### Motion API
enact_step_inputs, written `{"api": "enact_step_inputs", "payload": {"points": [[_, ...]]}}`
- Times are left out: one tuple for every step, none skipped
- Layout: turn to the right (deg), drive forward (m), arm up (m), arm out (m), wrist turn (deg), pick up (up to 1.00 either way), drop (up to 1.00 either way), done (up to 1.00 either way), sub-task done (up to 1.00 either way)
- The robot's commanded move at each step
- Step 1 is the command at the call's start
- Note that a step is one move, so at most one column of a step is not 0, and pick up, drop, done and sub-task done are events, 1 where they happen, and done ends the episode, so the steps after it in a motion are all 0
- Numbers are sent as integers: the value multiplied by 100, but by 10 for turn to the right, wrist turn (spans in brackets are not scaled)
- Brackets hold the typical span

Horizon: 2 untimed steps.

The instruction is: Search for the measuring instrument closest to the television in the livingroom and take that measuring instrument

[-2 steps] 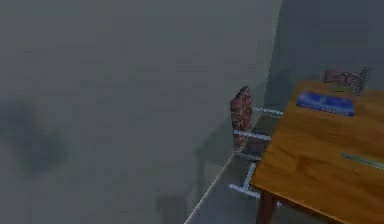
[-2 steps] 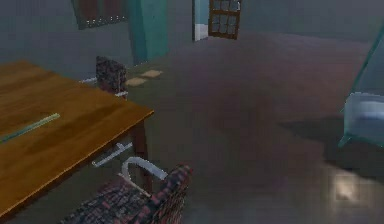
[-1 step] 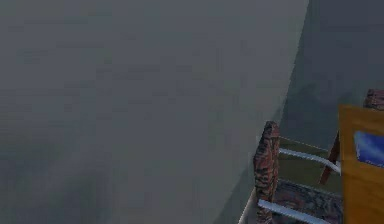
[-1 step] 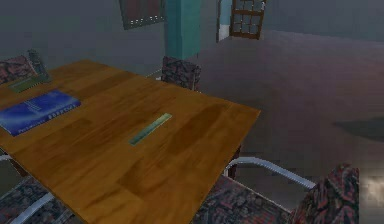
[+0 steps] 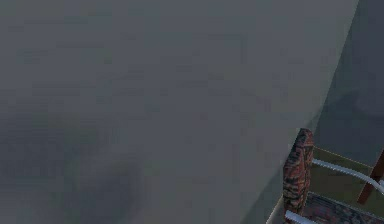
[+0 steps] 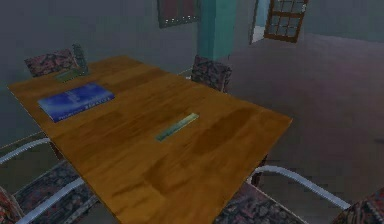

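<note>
A long wooden table (image 6: 130, 140) runs across the arm side view. Near its middle lies a thin, flat, greenish strip (image 6: 176, 127), long and narrow like a ruler. A blue book (image 6: 76, 100) lies toward the table's far left end. Beyond the book, a second small greenish flat thing (image 6: 68, 75) rests at the table's edge, too small to name.
Patterned chairs with pale metal frames ring the table: at the far left (image 6: 50, 62), behind it (image 6: 211, 72) and at the near side (image 6: 290, 195). A teal pillar (image 6: 222, 30), a wall picture (image 6: 178, 12) and a doorway (image 6: 285, 20) stand beyond. A grey wall (image 5: 150, 100) is close ahead, a chair (image 5: 320, 185) at its right.
</note>
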Motion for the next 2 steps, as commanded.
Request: {"api": "enact_step_inputs", "payload": {"points": [[0,0,50,0,0,0,0,0,0],[0,0,36,0,0,0,0,0,0]]}}
